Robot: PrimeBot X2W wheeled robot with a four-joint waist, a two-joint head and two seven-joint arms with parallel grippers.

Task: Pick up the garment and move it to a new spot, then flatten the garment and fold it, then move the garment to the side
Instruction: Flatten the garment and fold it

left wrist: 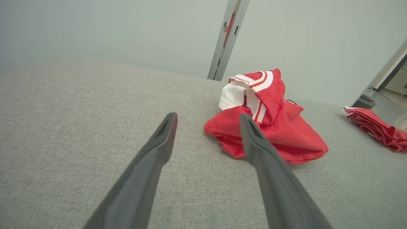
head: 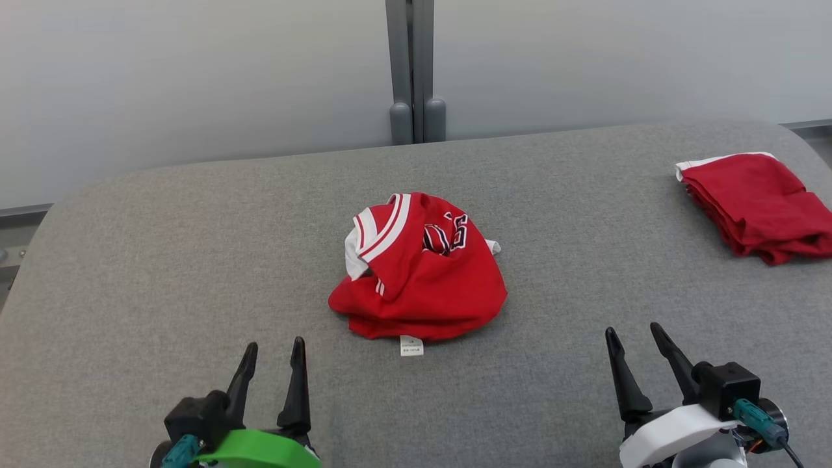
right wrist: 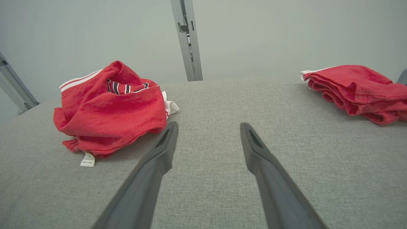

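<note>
Red garment (head: 422, 292) shows a white label (head: 411, 345), print unreadable

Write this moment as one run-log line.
garment: crumpled, centre, untouched | left gripper: open, empty | right gripper: open, empty | folded red pile: far right

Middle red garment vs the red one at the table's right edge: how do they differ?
The middle garment is crumpled in a heap; the right garment is folded in flat layers. The middle garment shows broad white-and-red striped trim, lettering and a white label; the right garment looks plain red with a thin white edge. Both are red and rest on the grey table.
</note>
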